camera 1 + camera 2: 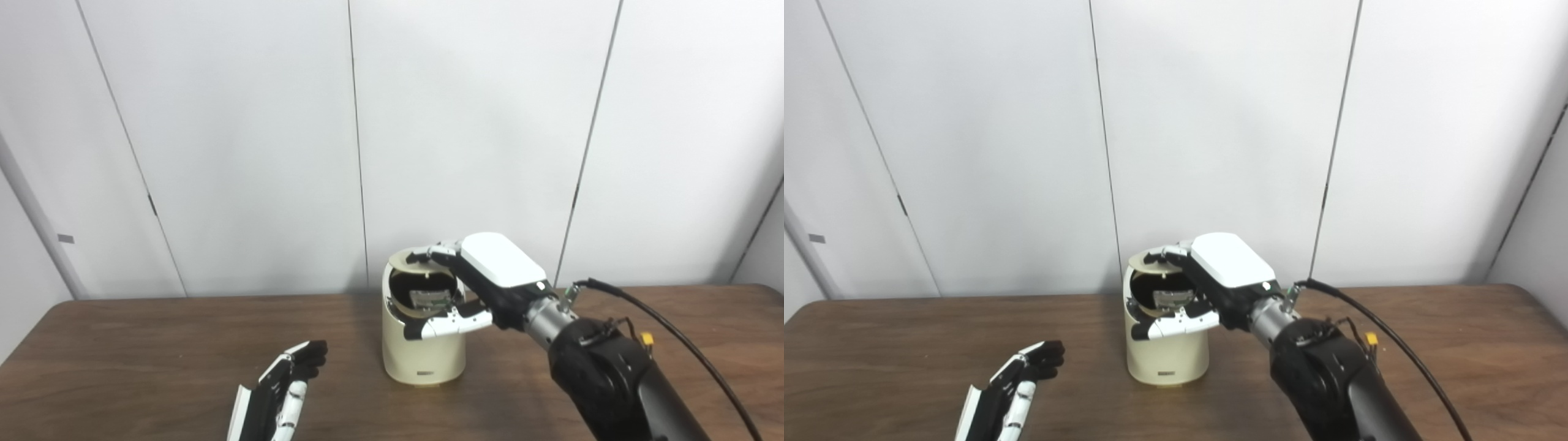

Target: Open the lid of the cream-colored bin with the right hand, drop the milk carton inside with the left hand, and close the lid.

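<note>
Left eye view: right hand [471,288] at bin [422,349] mouth, grasping tilted lid [411,260]; carton [429,300] apparently already inside, upright; left hand [285,386] released, empty, low on counter [153,343], well left of bin.

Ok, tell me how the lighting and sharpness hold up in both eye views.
Left eye view: soft, even light, faint shadows on the table, mild overall softness; the white back of the right hand is nearly blown out. Right eye view: same flat light; the bin opening is a dark pocket, its contents hard to read; the left hand looks slightly blurred.
</note>
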Controlling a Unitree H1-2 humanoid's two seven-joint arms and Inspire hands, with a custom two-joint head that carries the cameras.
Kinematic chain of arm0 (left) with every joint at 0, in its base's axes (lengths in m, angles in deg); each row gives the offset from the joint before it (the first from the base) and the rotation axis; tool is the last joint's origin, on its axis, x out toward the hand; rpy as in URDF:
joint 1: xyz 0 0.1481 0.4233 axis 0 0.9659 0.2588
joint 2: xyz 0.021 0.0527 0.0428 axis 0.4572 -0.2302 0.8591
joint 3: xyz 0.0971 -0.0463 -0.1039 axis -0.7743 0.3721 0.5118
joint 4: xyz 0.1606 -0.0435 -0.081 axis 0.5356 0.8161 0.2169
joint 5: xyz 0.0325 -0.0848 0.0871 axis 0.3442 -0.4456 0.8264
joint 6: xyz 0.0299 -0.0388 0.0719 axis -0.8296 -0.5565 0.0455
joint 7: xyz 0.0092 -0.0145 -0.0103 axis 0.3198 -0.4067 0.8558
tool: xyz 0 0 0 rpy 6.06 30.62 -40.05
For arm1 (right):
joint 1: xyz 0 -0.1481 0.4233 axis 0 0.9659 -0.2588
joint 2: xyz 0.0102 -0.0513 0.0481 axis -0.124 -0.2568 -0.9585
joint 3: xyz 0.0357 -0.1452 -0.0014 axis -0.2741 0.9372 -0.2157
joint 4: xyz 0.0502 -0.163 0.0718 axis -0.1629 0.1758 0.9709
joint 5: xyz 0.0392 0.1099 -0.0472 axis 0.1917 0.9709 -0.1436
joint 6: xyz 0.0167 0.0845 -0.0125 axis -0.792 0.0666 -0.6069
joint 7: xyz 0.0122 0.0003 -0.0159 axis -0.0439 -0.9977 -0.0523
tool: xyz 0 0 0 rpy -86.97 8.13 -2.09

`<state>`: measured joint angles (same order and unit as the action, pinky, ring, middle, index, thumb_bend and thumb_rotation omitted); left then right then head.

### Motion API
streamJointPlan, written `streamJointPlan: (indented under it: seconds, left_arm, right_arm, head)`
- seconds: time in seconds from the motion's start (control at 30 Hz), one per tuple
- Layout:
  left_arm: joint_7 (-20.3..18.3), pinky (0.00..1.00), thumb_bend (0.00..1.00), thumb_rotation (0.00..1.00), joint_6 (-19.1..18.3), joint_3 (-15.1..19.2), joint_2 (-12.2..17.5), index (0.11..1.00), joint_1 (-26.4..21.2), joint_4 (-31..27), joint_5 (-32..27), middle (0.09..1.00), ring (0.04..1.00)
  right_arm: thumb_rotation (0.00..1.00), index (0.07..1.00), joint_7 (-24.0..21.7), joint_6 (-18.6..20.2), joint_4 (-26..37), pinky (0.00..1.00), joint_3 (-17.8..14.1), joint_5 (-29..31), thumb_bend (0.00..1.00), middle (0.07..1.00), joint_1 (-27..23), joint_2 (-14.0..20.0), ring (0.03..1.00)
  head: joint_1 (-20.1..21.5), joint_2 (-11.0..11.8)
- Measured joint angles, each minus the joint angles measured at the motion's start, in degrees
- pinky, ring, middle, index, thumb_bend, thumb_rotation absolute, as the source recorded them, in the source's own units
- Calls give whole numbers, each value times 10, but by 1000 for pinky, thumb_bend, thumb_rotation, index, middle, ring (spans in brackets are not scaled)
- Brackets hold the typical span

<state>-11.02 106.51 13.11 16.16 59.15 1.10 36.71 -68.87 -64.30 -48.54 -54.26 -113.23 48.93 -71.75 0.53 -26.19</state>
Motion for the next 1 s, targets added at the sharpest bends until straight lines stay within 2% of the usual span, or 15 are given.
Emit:
streamJointPlan:
  seconds: [0.33, 0.5, 0.8, 0.83, 1.0]
  left_arm:
    - [-4, 717, 344, 874, -10, -3, 1, 773, 17, -20, 5, 768, 753]
    - [-5, 721, 362, 868, -23, -6, 2, 769, 21, -26, 17, 765, 754]
    - [-5, 722, 363, 866, -29, -7, 3, 769, 27, -33, 17, 765, 755]
    - [-5, 725, 360, 867, -31, -8, 3, 755, 27, -34, 18, 757, 757]
    - [-18, 724, 360, 865, -54, -17, 7, 734, 48, -57, 27, 740, 754]
  right_arm:
    - [884, 809, -18, 2, 12, 792, 0, -12, 777, 831, 20, 0, 863]
    - [787, 815, -19, -7, 12, 805, 6, -28, 755, 849, 29, 2, 877]
    - [778, 817, -19, -11, 11, 810, 9, -37, 752, 851, 36, 2, 880]
    - [780, 798, -18, -11, 11, 825, 10, -46, 749, 873, 36, 2, 903]
    - [805, 774, 10, -25, -1, 895, 32, -142, 754, 919, 50, 7, 952]
  head:
    - [1, -14]
    - [-1, -18]
    - [-1, -18]
    - [-4, -30]
    - [-4, -34]
